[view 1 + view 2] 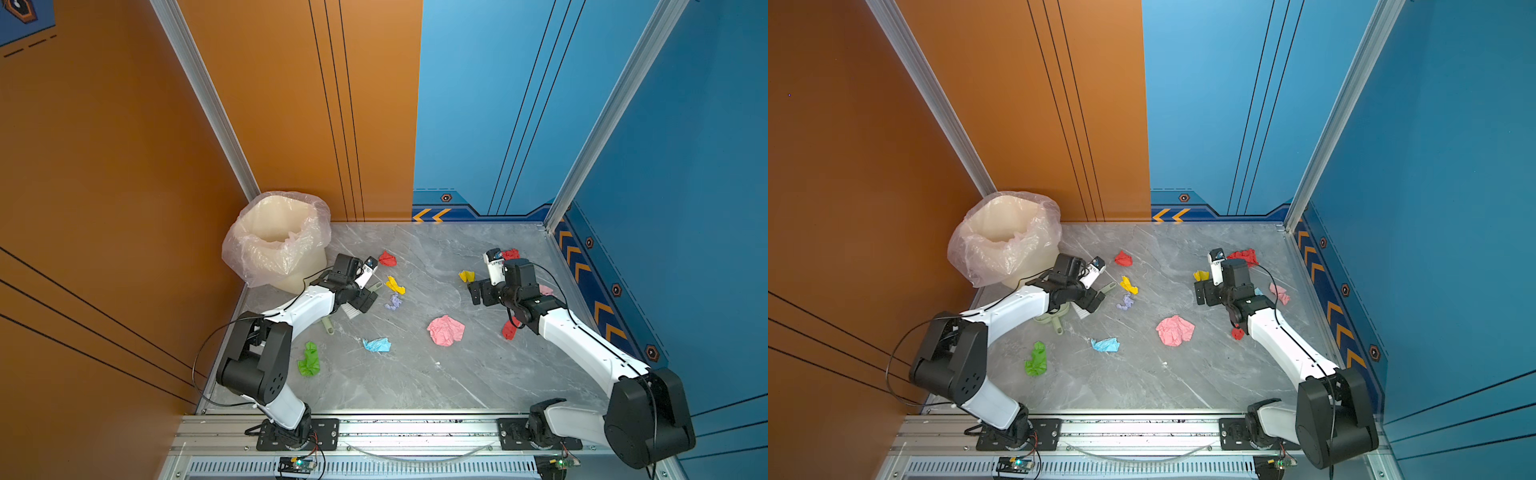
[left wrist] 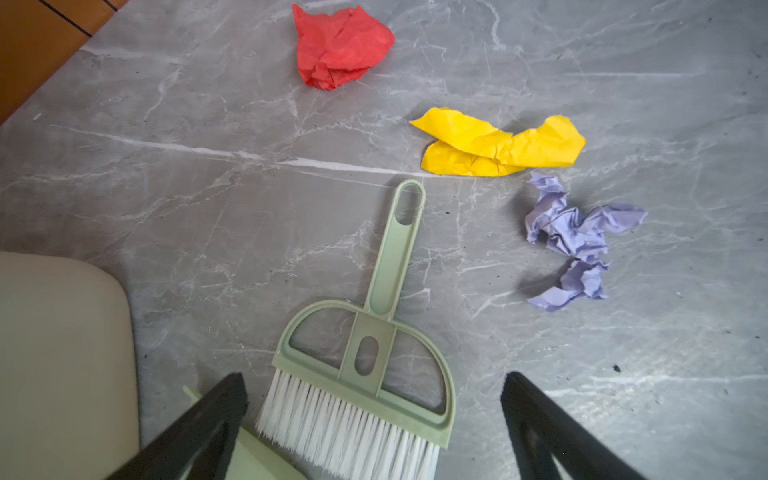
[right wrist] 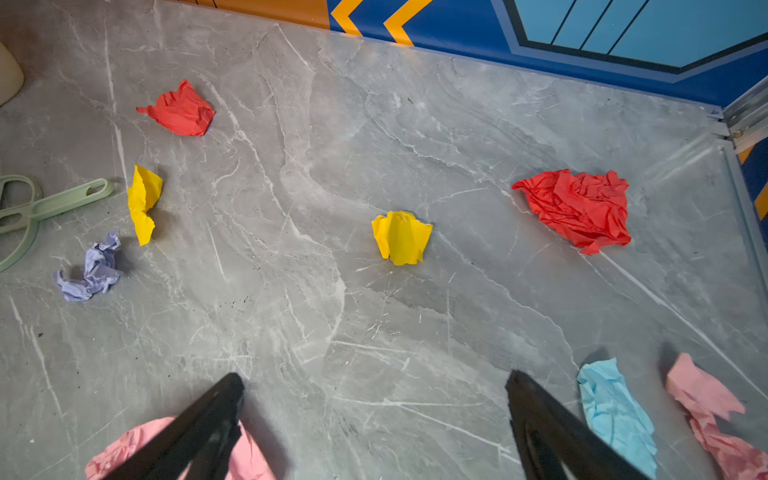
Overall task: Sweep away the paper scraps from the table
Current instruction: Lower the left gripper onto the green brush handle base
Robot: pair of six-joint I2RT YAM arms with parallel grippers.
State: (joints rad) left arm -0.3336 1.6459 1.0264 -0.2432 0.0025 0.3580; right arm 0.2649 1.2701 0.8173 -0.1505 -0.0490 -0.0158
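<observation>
Several paper scraps lie scattered on the grey marble table (image 1: 415, 382): red (image 1: 387, 259), yellow (image 1: 395, 285), lilac (image 1: 393, 301), pink (image 1: 445, 330), light blue (image 1: 377, 345) and green (image 1: 308, 360) ones, plus a small yellow wad (image 1: 466, 275) and a red one (image 1: 510, 253) at the far right. My left gripper (image 2: 374, 376) is open just above the pale green brush (image 2: 365, 365), holding nothing. My right gripper (image 3: 374, 376) is open over bare table, near the small yellow wad (image 3: 401, 237), between a pink scrap (image 3: 137, 449) and a light blue one (image 3: 615, 411).
A cream bin (image 1: 276, 241) lined with a clear bag stands in the far left corner. The pale green dustpan (image 1: 1052, 318) lies under my left arm, beside the brush. Orange and blue wall panels close in the table on three sides.
</observation>
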